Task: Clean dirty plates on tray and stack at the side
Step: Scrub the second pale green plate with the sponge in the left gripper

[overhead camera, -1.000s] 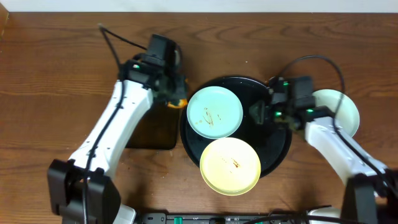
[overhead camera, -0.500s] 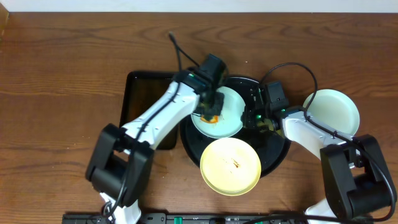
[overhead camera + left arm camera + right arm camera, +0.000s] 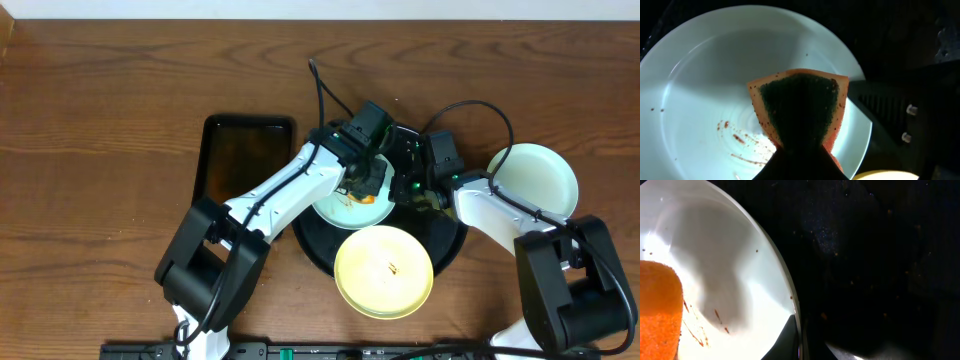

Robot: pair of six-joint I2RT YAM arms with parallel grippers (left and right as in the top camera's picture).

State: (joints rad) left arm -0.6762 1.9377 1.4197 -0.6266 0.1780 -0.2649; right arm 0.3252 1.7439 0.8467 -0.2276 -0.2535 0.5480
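A pale mint-white dirty plate (image 3: 347, 209) lies on the round black tray (image 3: 452, 232). My left gripper (image 3: 362, 184) is shut on an orange sponge with a green scrub face (image 3: 799, 102), pressed on this plate (image 3: 705, 85) beside reddish smudges (image 3: 737, 141). My right gripper (image 3: 405, 188) is shut on the plate's right rim (image 3: 802, 340), one finger inside, one outside. The right wrist view shows the plate (image 3: 725, 255) and the sponge (image 3: 657, 312). A pale yellow plate (image 3: 383, 272) overhangs the tray's front. Another mint-white plate (image 3: 540, 178) sits on the wood table at the right.
A rectangular dark tray (image 3: 245, 160) lies left of the round tray. Both arms crowd the middle of the round tray. Brown wood tabletop (image 3: 100, 150) spreads to the left and along the back.
My left arm came from the rectangular tray onto the mint plate and moved the sponge rightward across it. My right gripper closed in on the plate's rim. The yellow plate shifted slightly right.
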